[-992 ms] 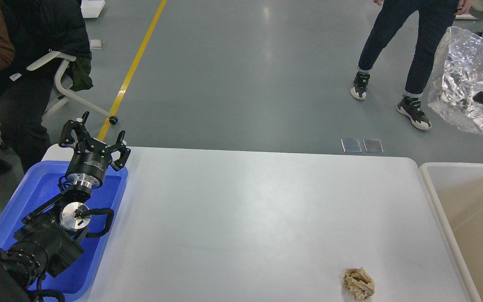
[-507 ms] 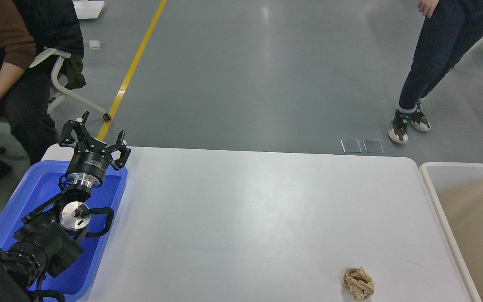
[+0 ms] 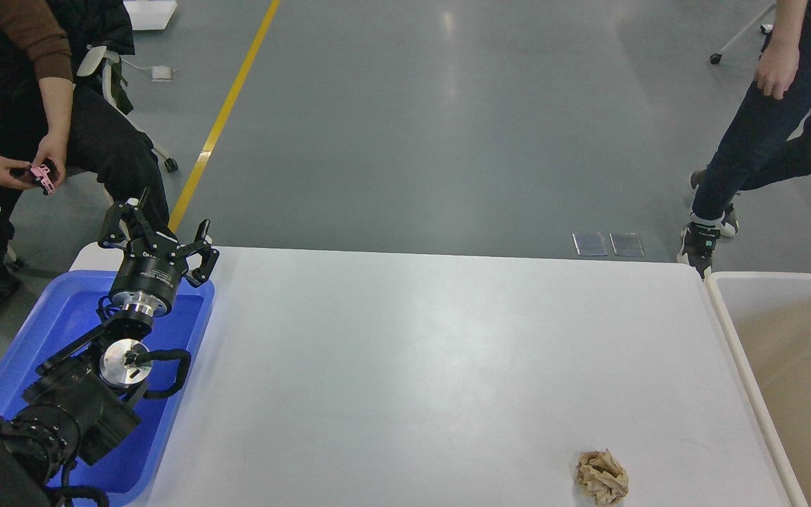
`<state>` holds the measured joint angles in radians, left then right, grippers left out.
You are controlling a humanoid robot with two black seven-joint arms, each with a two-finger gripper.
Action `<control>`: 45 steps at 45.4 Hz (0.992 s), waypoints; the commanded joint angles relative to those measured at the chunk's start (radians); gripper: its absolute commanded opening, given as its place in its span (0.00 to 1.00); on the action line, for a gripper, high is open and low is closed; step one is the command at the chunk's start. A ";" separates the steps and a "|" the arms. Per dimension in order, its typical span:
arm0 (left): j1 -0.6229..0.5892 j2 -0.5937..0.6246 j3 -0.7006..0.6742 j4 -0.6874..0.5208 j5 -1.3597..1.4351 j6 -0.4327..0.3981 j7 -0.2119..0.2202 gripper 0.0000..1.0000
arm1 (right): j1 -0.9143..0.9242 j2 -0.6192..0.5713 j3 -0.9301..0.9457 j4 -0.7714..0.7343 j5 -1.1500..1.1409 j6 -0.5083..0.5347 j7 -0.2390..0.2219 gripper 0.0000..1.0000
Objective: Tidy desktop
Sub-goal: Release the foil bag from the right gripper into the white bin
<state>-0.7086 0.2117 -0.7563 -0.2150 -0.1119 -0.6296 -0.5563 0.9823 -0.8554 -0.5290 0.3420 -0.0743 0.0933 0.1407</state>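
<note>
The white desktop fills most of the head view. A crumpled beige paper ball lies on it near the front right. My left gripper is open and empty, held above the far end of the blue tray at the desktop's left side. It is far from the paper ball. My right gripper is out of view.
A cream-white bin with a beige inside stands against the desktop's right edge. A seated person is behind the tray at far left. A standing person is on the floor at far right.
My left arm and the paper ball have not moved. The standing person has stepped to the right, and the seated person has shifted and now holds a small pink thing.
</note>
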 commanded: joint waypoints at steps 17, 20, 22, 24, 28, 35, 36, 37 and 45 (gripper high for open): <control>0.000 0.000 0.000 0.000 0.000 0.001 -0.001 1.00 | -0.307 0.246 0.216 -0.195 0.005 -0.009 -0.085 0.00; 0.000 0.000 0.000 0.000 0.000 0.001 -0.001 1.00 | -0.321 0.263 0.219 -0.209 0.005 -0.018 -0.085 0.00; 0.000 0.000 0.000 0.000 0.000 0.001 0.001 1.00 | -0.332 0.276 0.227 -0.222 0.007 -0.020 -0.085 0.00; 0.000 0.000 0.000 0.000 0.000 -0.001 -0.001 1.00 | -0.343 0.289 0.233 -0.235 0.007 -0.020 -0.085 0.00; 0.000 0.000 0.000 0.000 0.000 -0.001 -0.001 1.00 | -0.353 0.308 0.242 -0.245 0.007 -0.021 -0.085 0.00; 0.000 0.000 0.000 0.000 0.000 0.001 -0.001 1.00 | -0.363 0.314 0.264 -0.245 0.005 -0.021 -0.085 0.00; 0.000 0.000 0.000 0.000 0.000 -0.001 -0.001 1.00 | -0.363 0.314 0.265 -0.245 0.005 -0.021 -0.085 0.00; 0.000 0.000 0.000 0.000 0.000 0.001 -0.001 1.00 | -0.363 0.314 0.267 -0.245 0.005 -0.021 -0.085 0.00; 0.000 0.000 0.000 0.000 0.000 0.001 -0.001 1.00 | -0.361 0.311 0.267 -0.247 0.005 -0.049 -0.084 0.08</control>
<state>-0.7087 0.2117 -0.7561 -0.2148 -0.1119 -0.6294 -0.5568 0.6322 -0.5540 -0.2759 0.1040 -0.0681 0.0712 0.0560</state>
